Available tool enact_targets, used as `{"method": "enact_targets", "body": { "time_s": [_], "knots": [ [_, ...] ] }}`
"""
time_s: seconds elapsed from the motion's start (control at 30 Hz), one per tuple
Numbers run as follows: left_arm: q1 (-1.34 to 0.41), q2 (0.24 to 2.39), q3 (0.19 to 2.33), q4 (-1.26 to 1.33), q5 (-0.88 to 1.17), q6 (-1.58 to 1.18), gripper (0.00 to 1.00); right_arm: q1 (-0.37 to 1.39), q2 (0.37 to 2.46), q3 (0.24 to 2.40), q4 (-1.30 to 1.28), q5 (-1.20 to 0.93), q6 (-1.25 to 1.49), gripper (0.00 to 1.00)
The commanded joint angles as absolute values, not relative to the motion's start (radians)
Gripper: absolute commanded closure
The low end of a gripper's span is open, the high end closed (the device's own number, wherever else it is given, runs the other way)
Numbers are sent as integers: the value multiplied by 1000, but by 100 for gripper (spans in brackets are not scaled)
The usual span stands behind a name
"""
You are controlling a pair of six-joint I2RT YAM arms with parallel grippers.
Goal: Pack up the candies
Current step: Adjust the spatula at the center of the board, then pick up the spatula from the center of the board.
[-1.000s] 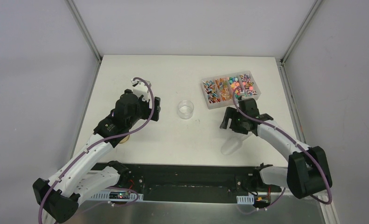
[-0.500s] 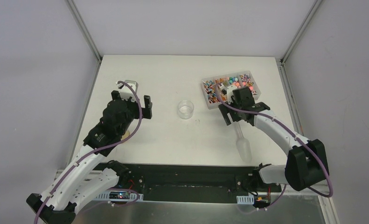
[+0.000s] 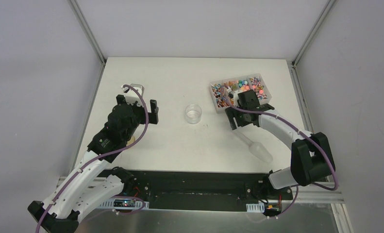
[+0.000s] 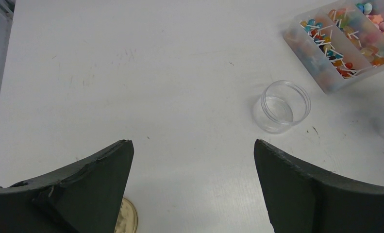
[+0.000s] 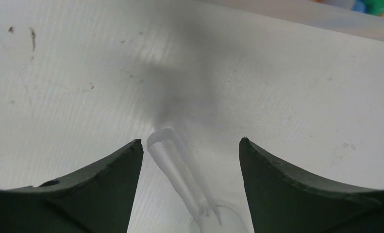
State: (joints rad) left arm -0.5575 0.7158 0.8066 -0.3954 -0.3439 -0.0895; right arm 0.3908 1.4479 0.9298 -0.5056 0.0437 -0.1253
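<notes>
Sitting in tray: the candies (image 3: 242, 89) — tiny multicoloured pieces, spread across the compartments of a clear tray (image 3: 219, 107) at the far right of the table (image 3: 170, 77).
Cup: clear round cup (image 3: 193, 113), upright at mid-table, left of the tray and apart from it.
Scoop: clear plastic scoop (image 3: 258, 150), lying flat on the table by the right arm, bowl toward the near edge, handle pointing toward the tray.
Right claw: right gripper (image 5: 190, 141) spread wide and low over the table, just in front of the tray's near wall. The scoop's handle end lies between its fingers with a gap on either side — nothing is gripped.
Left claw: left gripper (image 4: 192, 145) spread wide, holding nothing, above the left half of the table and facing the far side.
Disc: round tan disc (image 4: 127, 221), probably wood, flat on the table. Only an edge shows beside the left finger in the wrist view, and the overhead view has it mostly under the left arm.
</notes>
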Motion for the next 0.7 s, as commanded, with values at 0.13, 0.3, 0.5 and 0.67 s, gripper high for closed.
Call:
{"method": "enact_targets", "body": {
  "time_s": [0.13,0.3,0.5,0.67],
  "knots": [
    [-563,709,805,-351,-367,-84,1,482,1446,861,-466,28,-175,25],
    [-563,710,805,-351,-367,-86,2,501,1476,865,-464,49,-181,28],
    [-563,696,801,-351,-395,-90,1,540,1533,876,-466,81,-209,36],
    [-563,693,799,-351,-434,-99,1,565,1557,894,-471,111,-221,47]
  ]
}}
